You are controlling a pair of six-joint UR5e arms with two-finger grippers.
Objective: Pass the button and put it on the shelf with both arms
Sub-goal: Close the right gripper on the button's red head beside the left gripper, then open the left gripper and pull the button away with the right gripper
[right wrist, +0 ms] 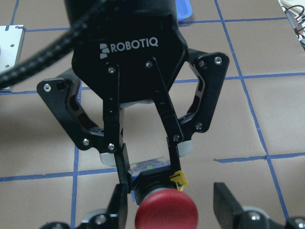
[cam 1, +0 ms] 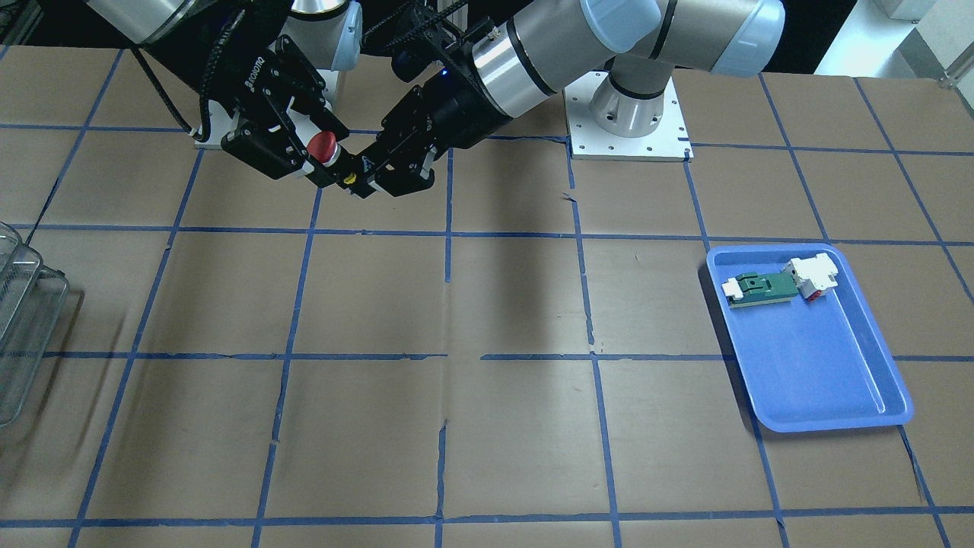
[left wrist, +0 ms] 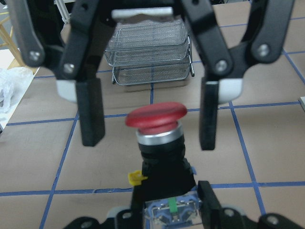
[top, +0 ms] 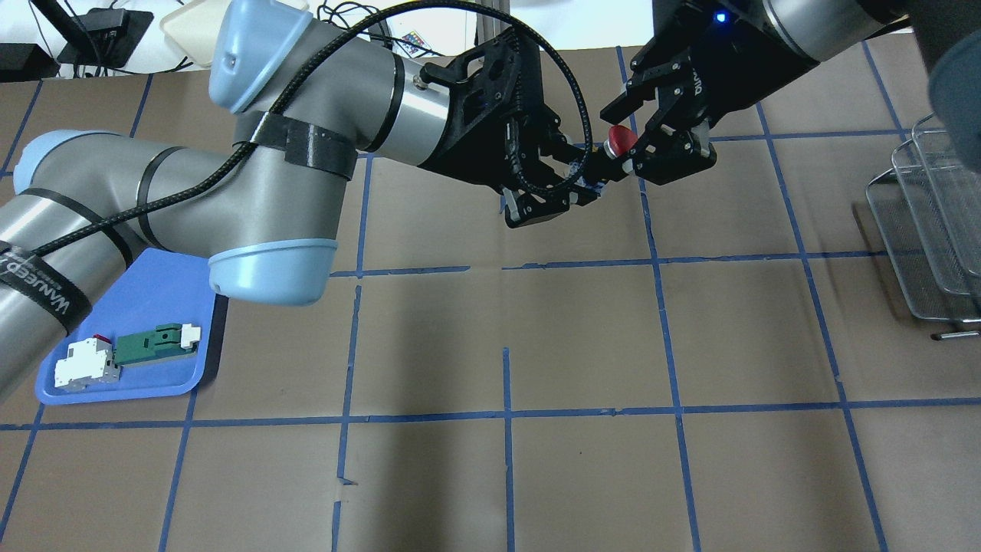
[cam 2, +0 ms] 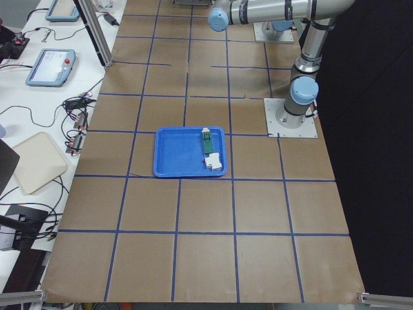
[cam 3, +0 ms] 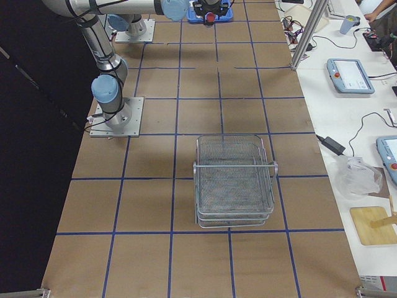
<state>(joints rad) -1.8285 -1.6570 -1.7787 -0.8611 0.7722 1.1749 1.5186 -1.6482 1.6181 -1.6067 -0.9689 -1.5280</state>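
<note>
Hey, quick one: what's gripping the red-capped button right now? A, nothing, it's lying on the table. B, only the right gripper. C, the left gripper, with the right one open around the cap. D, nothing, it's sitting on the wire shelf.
C: the left gripper is shut on the button's black body, while the right gripper's fingers flank the red cap with gaps on both sides.

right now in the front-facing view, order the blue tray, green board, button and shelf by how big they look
1. blue tray, clearly the largest
2. green board, not counting its white block
3. button, the smallest
The shelf is cut off by the view's edge, so I can't rank it fairly.
</note>
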